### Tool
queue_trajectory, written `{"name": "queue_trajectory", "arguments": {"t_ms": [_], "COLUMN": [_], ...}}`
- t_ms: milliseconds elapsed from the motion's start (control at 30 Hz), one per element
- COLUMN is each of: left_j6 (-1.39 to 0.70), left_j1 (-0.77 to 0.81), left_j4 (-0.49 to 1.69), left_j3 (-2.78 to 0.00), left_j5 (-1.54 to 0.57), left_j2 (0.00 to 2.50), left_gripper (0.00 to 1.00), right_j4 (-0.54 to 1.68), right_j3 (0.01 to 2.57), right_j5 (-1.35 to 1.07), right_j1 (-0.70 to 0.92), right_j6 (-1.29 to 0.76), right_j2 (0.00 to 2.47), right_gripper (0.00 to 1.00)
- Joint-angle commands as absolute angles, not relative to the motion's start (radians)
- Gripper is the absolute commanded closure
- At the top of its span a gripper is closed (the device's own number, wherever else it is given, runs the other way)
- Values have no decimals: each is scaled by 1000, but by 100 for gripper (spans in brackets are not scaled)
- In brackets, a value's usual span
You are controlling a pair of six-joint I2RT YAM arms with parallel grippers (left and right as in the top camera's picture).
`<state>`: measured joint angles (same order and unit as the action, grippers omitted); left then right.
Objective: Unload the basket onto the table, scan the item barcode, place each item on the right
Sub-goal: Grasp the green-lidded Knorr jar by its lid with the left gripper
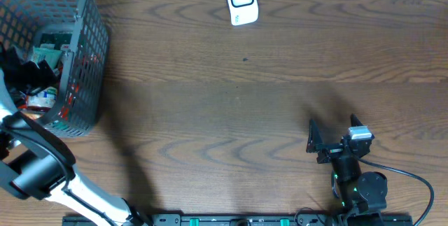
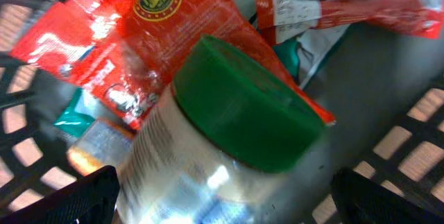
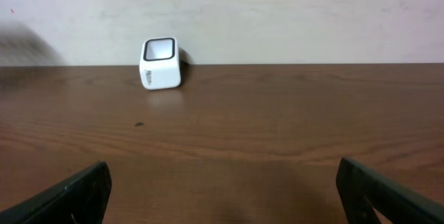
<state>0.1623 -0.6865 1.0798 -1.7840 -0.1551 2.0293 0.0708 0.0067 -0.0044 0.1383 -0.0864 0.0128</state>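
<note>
**Obs.** Left gripper (image 2: 229, 195) was inside the basket (image 2: 409, 141), jaws at full spread, nothing held. Jar (image 2: 201, 154) lay tilted on its side directly btwn the fingers, w/ its lid (image 2: 246, 109) pointing away from the gripper. Contact w/ either finger could not be confirmed. Jar rested on a red packet (image 2: 132, 30) that ran ahead of the gripper to its left. A sachet (image 2: 347, 7) lay further ahead, to its right.

Right gripper (image 3: 222, 193) was likewise wide open and empty, well above bare tabletop (image 3: 277, 127). Scanner (image 3: 160, 63) stood well ahead of it, a little left.

**Handling (judgement).**
- Jar judged the likely item.
- It is rigid. Glass or plastic could not be told, so treat as breakable.
- Pale contents fill it, so it is prob. the heaviest thing in reach.
- Body is round w/ a glossy label, so there is a slip risk. It may roll on the slick packet if one finger lands first.

**Grip rec.**
- Take it across the body just below the lid, both fingers closing together.
- Jar looks nearly as wide as the spread, so the fit is judged tight and the gripper needs centring first.
- Avoid a lid-only hold, since the jar could swing or the lid twist.
- Barcode was not seen and label print was blurred. Keep the fingers off the label face where poss.
- Packet is soft and crinkly and could snag and lift w/ the jar.
</note>
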Motion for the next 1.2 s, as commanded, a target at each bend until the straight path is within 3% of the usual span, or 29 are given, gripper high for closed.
{"name": "queue_trajectory", "arguments": {"t_ms": [0,133,433,867,1000,1167], "left_j6": [179,179,179,178,178,178], "left_j1": [-686,-686,-686,-686,-686,-686], "left_j4": [1086,1085,1087,1085,1085,1085], "left_j3": [-1781,-1781,-1781,-1759,-1755,-1750], "left_j5": [-166,-166,-165,-165,-165,-165], "left_j2": [2064,2069,2070,2072,2073,2073], "left_gripper": [2,1,19,12,21,21], "right_j4": [75,75,75,75,75,75], "right_j3": [6,6,6,6,6,6], "right_j5": [-5,-5,-5,-5,-5,-5], "right_j1": [131,131,131,131,131,131], "right_j6": [-73,-73,-73,-73,-73,-73], "right_j2": [11,11,11,11,11,11], "right_gripper": [1,1,1,1,1,1]}}
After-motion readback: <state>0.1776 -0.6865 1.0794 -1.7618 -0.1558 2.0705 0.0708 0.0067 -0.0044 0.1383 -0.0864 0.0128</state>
